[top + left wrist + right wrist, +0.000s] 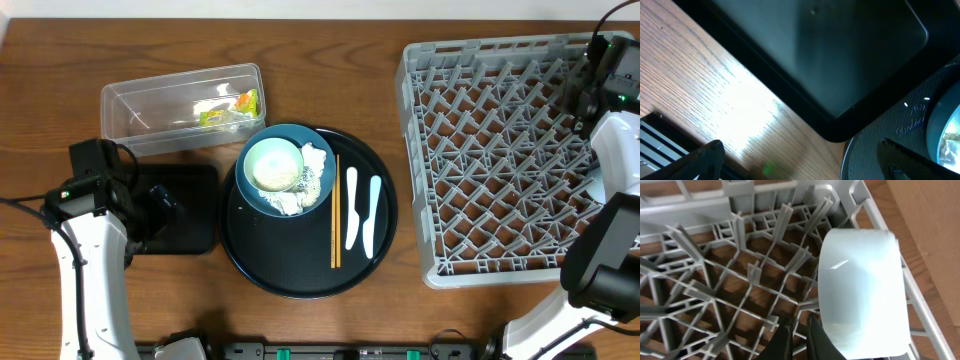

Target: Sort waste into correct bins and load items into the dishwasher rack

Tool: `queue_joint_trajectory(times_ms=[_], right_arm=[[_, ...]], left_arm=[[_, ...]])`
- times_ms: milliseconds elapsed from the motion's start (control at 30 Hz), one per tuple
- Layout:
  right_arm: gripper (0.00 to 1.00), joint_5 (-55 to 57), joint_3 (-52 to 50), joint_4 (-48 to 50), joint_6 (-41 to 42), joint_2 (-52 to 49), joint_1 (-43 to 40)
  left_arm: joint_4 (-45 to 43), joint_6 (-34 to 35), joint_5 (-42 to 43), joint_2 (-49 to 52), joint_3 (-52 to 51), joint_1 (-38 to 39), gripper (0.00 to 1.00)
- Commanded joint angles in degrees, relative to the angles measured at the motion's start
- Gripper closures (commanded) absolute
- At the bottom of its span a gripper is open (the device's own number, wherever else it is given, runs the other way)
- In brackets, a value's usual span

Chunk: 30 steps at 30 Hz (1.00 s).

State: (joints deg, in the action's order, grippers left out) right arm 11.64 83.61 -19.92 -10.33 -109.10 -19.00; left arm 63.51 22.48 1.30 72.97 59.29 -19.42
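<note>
Green bowl (274, 164), tissue scraps (293, 203) on blue plate (247, 192) (orange chopsticks (335, 215), white utensils (351, 208) alongside), pale cup (862, 290) in corner of grey rack (500, 150).

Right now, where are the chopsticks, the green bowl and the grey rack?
chopsticks (335, 212), overhead view, middle of the sticks.
green bowl (272, 164), overhead view, inside bottom.
grey rack (490, 270), overhead view, near wall.

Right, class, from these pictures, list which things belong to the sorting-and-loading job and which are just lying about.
Job: dishwasher rack, clear tub, shallow black tray, tissue scraps, yellow-green wrapper, dark blue plate, pale green bowl, orange chopsticks, white utensils, light blue cup.
Lying about: round black tray, wooden table.
</note>
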Motion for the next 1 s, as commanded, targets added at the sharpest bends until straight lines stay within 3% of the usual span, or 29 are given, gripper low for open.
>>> queue_joint_trajectory(times_ms=[0, 533, 967], right_arm=[[0.92, 1.0, -0.1, -0.2, 0.7, -1.5, -1.1], [0.95, 3.0, -0.1, -2.3, 1.3, -0.7, -4.2], [0.89, 3.3, -0.1, -2.7, 4.3, 10.2, -3.7]], left_arm=[[0.3, 0.1, -0.3, 0.0, -0.2, -0.3, 0.02], [0.3, 0.1, -0.3, 0.0, -0.2, -0.3, 0.02], [0.3, 0.0, -0.5, 0.0, -0.2, -0.3, 0.02]])
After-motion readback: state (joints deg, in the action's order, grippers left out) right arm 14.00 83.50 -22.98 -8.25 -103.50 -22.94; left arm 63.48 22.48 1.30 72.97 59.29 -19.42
